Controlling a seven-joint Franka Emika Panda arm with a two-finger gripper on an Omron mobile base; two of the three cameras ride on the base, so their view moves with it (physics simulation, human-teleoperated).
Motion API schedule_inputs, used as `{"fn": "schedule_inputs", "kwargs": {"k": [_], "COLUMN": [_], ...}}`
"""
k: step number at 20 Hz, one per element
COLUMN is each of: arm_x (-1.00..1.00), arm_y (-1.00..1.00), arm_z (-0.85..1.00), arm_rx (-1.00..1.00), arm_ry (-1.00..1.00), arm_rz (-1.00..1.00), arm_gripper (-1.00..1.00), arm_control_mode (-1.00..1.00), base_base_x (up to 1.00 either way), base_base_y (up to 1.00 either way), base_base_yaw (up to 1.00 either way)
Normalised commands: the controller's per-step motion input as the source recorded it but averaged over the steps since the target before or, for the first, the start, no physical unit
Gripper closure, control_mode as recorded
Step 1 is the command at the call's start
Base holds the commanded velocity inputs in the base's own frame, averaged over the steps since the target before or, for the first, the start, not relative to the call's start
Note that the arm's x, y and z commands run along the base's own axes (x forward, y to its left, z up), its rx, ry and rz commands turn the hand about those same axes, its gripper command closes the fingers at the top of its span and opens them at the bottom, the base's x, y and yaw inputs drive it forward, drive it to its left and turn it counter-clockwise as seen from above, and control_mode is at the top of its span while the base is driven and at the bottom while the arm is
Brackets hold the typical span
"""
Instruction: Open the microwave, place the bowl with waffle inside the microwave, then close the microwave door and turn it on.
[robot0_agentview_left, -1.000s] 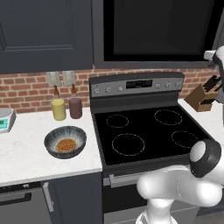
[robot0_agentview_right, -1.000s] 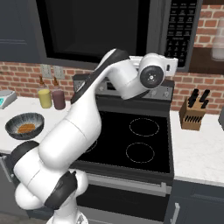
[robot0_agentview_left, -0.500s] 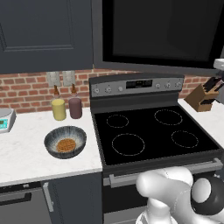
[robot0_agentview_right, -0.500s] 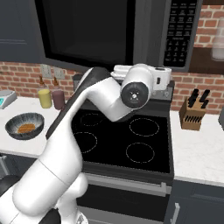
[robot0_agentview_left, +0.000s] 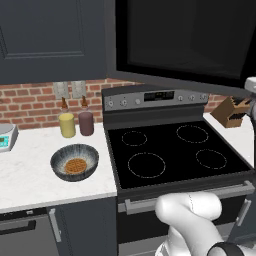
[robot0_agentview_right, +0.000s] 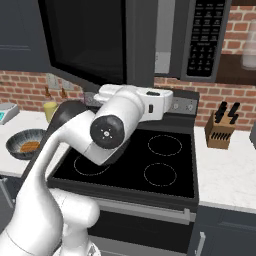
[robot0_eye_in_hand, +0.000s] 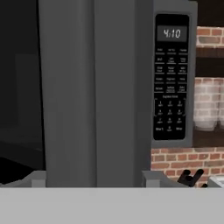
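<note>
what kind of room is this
A home kitchen, rendered rather than real by the look of it. A black stove sits between white counters, a microwave with a keypad hangs above it with its door swung open, and a knife block stands against a brick wall.

A black stove (robot0_agentview_left: 175, 150) sits in the tabletop (robot0_agentview_left: 30, 175); two jars (robot0_agentview_left: 76, 123) stand by the brick wall (robot0_agentview_left: 30, 102), a knife block (robot0_agentview_right: 219, 131) opposite.
</note>
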Motion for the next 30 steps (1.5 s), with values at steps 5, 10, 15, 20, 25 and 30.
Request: {"fn": "schedule_inputs", "kwargs": {"k": [5,10,15,20,25,30], "arm_x": [-0.94,-0.8,-0.66,-0.11,0.0,0.0], "arm_y": [0.27,0.29,0.32,0.36,0.1,0.0], "arm_z": [-0.01,0.0,0.0,0.0,0.0,0.0], "arm_rx": [-0.02,-0.03,-0.05,-0.04,-0.02,0.0], "arm_ry": [0.0,0.0,0.0,0.0,-0.01,0.0], "arm_rz": [0.0,0.0,0.0,0.0,0.0,0.0], "arm_gripper": [1.0,1.0,1.0,1.0,1.0,1.0], "arm_control_mode": [-1.0,-1.0,-1.0,-1.0,-1.0,-1.0], "base_base_x": [0.0,0.0,0.0,0.0,0.0,0.0], "base_base_y": [0.0,0.0,0.0,0.0,0.0,0.0], "base_base_yaw": [0.0,0.0,0.0,0.0,0.0,0.0]}}
